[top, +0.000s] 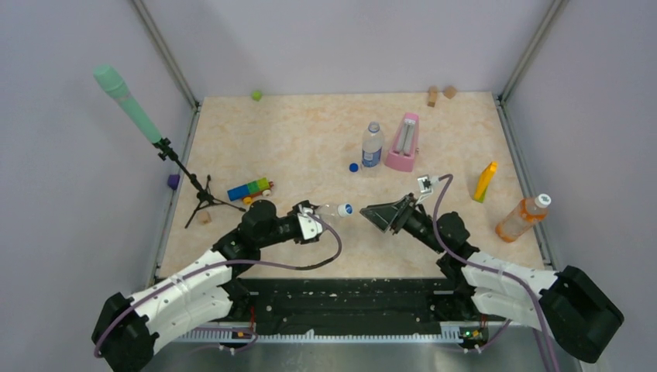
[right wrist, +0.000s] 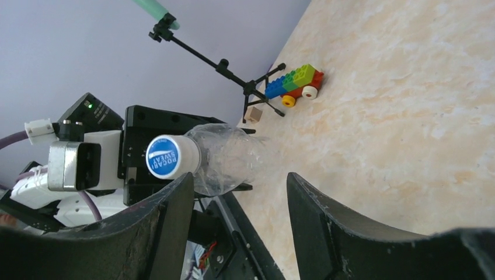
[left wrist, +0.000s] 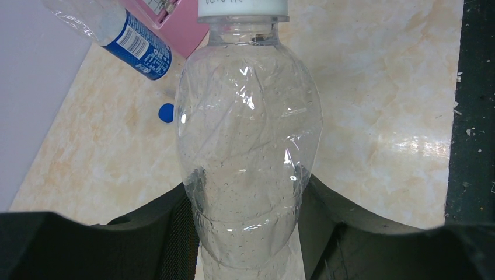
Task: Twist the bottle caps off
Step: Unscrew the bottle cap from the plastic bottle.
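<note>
My left gripper (top: 314, 217) (left wrist: 248, 228) is shut on the body of the plain clear bottle (top: 329, 210) (left wrist: 248, 146) and holds it level above the table. Its cap (top: 346, 209) (left wrist: 242, 7) (right wrist: 165, 156), white-sided with a blue top, points at my right gripper (top: 370, 213) (right wrist: 238, 178). That gripper is open, a short way off the cap and touching nothing. A blue-labelled bottle (top: 373, 145) (left wrist: 131, 38) stands at mid table with a dark blue cap (top: 353, 167) (left wrist: 166, 112) loose beside it. The orange bottle (top: 523, 217) stands at the right, its white cap (top: 543, 201) on.
A pink metronome (top: 403, 143) stands next to the labelled bottle and a yellow object (top: 485, 181) to its right. A brick toy car (top: 249, 190) and a microphone tripod (top: 203, 198) are at the left. A green cube (top: 256, 95) and wooden blocks (top: 432, 96) lie along the far edge.
</note>
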